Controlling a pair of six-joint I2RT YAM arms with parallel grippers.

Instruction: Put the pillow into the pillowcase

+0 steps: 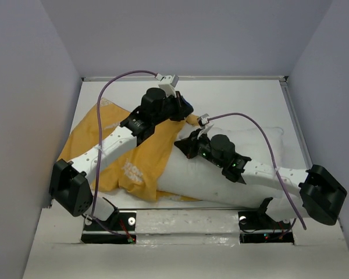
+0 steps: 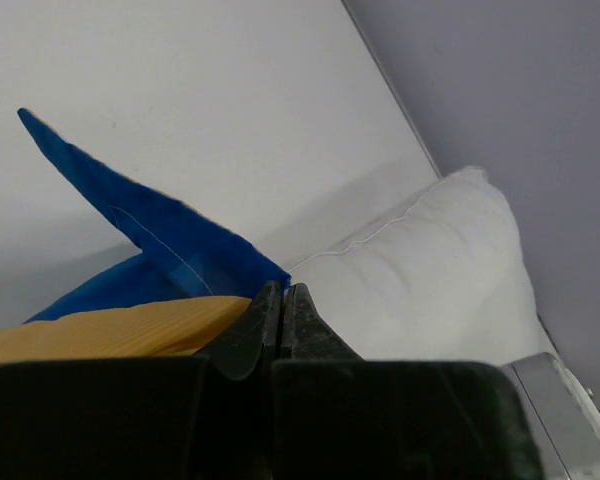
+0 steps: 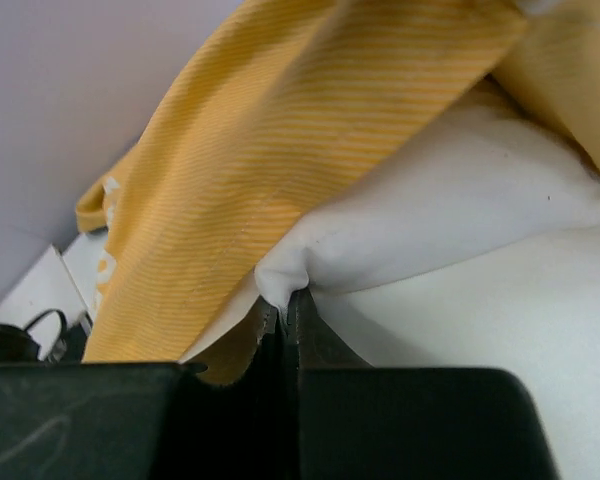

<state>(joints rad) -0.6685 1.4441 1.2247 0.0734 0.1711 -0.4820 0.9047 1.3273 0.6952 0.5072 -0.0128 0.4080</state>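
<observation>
as left arm and right arm angle inward | left hand pinches pillowcase | right hand pinches pillow

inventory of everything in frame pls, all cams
pillow: 1, white, right-centre of the table, under the right arm
pillowcase: 1, orange-yellow outside, blue on the other face, left of the table, one edge draped over the pillow's left end
table: 1, white, inside the enclosure
enclosure walls: grey-lilac, on the left, back and right
cables: 2, purple, one looping off each arm
arms: 2, black and white, bases at the near edge, both reaching to the middle
left claw: 1, black, shut on the pillowcase edge
right claw: 1, black, shut, looks pinched on the pillow fabric beside the pillowcase
</observation>
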